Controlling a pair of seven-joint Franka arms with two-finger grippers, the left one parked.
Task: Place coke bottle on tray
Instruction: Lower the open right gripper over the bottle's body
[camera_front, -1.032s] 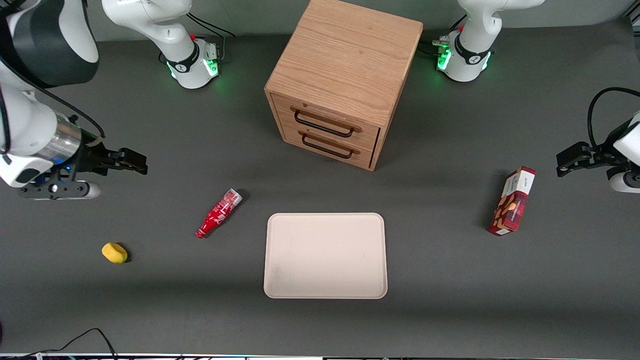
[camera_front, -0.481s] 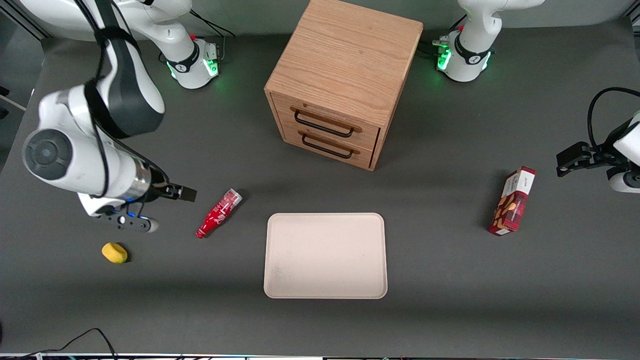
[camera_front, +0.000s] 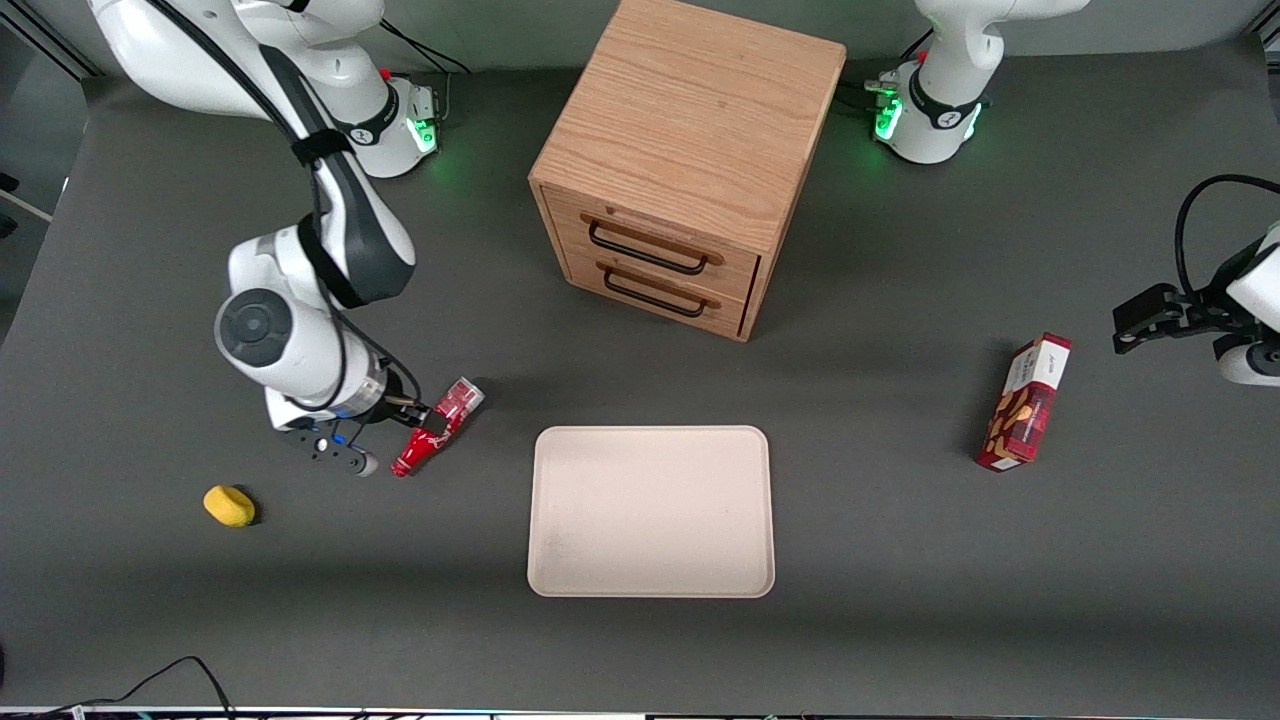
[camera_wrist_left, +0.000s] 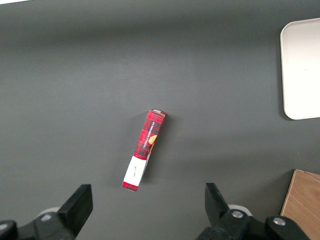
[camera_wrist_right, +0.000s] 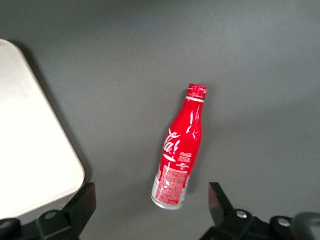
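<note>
Coke bottle (camera_wrist_right: 181, 159) lies flat on the table beside the tray (camera_front: 650, 511); your gripper (camera_wrist_right: 150, 212) just swung in above it, jaws wide, empty — descend next.

Stands on the dark grey table (camera_front: 900, 620) as a light wooden cabinet (camera_front: 690, 170), showing two shut drawers, one above the other, each with a dark bar handle (camera_front: 650, 250). Rests toward the parked arm's end as a red plaid snack box (camera_front: 1024, 402), white at one end, nearer the front camera than the cabinet, well apart from it. Lies toward the working arm's end as a small yellow lump (camera_front: 229, 505), alone. Curls along the table's near edge as a black cable (camera_front: 150, 680).
</note>
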